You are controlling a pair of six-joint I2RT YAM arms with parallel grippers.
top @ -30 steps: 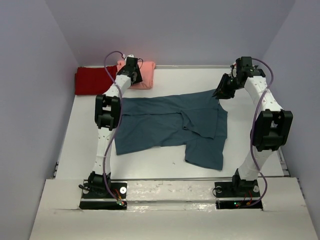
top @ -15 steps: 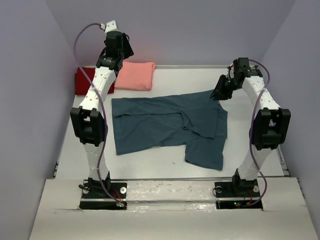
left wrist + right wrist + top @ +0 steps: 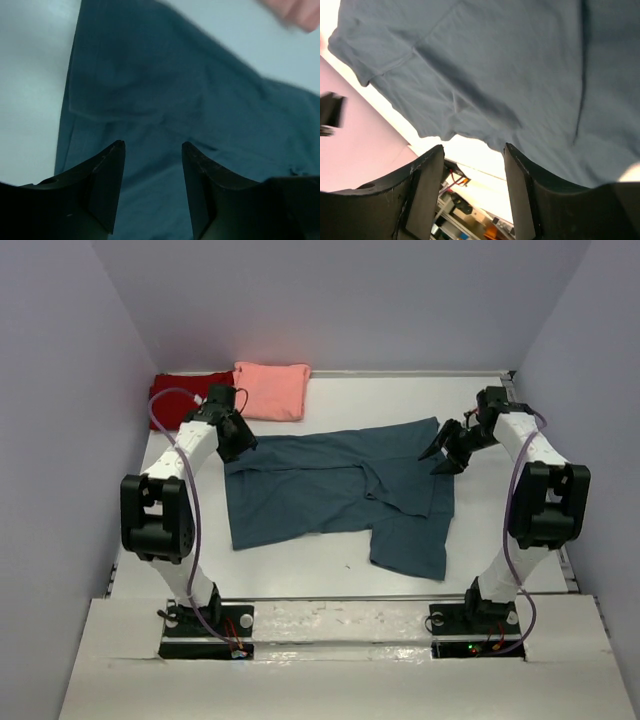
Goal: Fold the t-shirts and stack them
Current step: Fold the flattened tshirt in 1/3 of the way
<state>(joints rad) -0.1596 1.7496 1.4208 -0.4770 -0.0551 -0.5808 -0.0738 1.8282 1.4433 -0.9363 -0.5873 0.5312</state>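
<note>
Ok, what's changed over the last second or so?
The left gripper rose from the pink t-shirt, then came down open over the teal t-shirt's far left corner. The right gripper opened, releasing its far right corner. The shirts lie as before.

The table is viewed from above and behind the arm bases by the top camera. The teal t-shirt, shared by all three views, is framed closely between the left wrist camera's fingers and lies beyond the right one's, the right view seemingly tilted back toward the bases.
</note>
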